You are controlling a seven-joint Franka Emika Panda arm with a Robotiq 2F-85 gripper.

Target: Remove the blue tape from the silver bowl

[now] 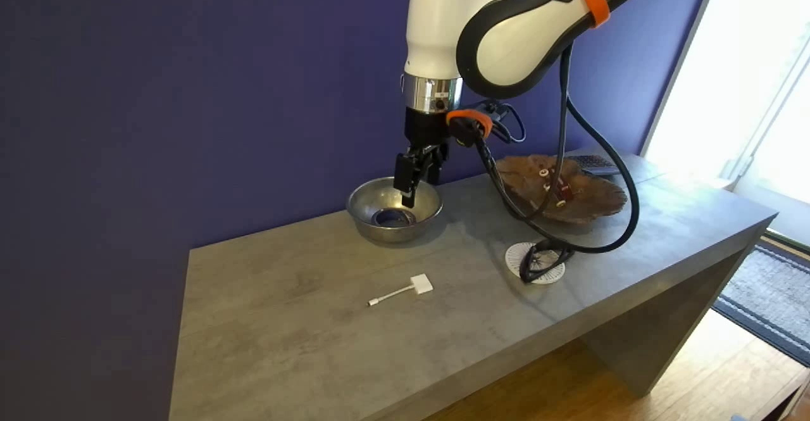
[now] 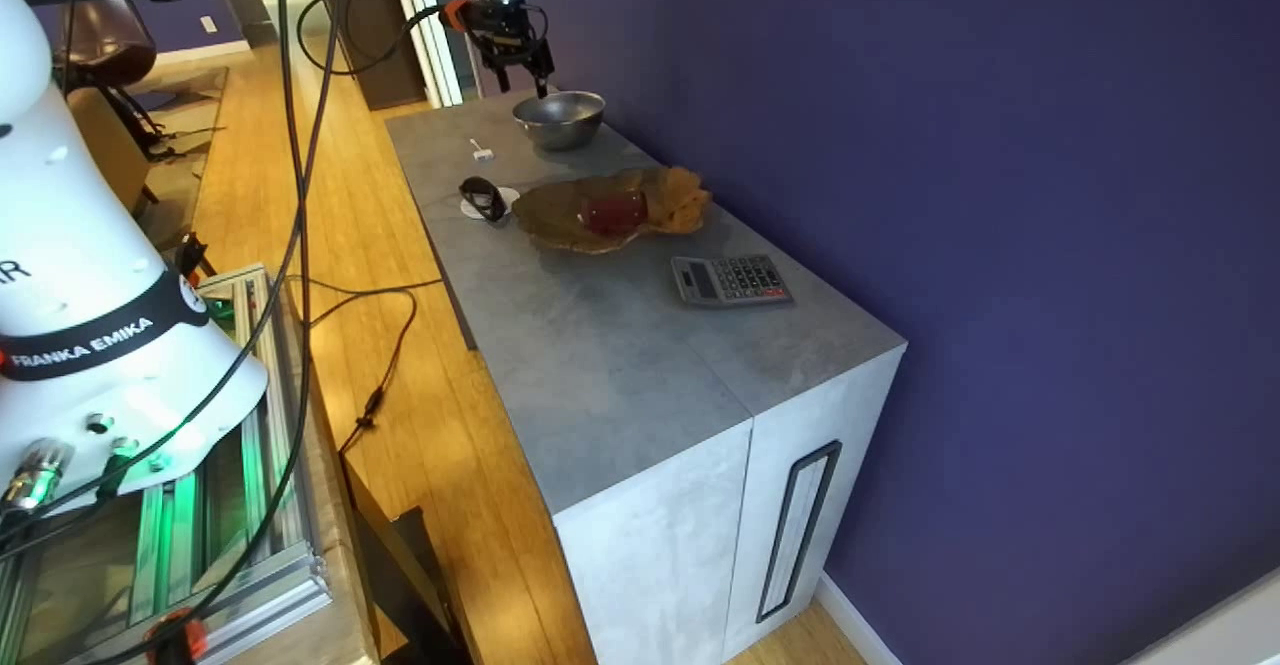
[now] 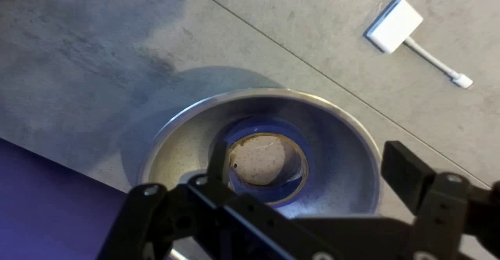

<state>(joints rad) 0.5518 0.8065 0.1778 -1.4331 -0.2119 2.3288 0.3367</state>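
Observation:
The silver bowl (image 1: 361, 209) stands upright on the grey table against the wall. It also shows in an exterior view (image 2: 560, 125) and in the wrist view (image 3: 340, 154). The blue tape (image 3: 259, 126) is a roll lying flat in the bottom of the bowl. It shows as a small dark ring in an exterior view (image 1: 393, 219). My gripper (image 1: 421, 190) is open and empty above the bowl, pointing down. In the wrist view my gripper (image 3: 308, 164) has one finger over the tape's left edge and the other beyond the bowl's right rim. The gripper hides part of the bowl.
A white cable adapter (image 1: 422, 283) lies in front of the bowl. A brown wooden tray (image 1: 598, 199) with a dark red item and a white disc with a black item (image 1: 548, 261) are beside it. A calculator (image 2: 745, 280) lies farther along. The purple wall (image 1: 266, 123) is close behind the bowl.

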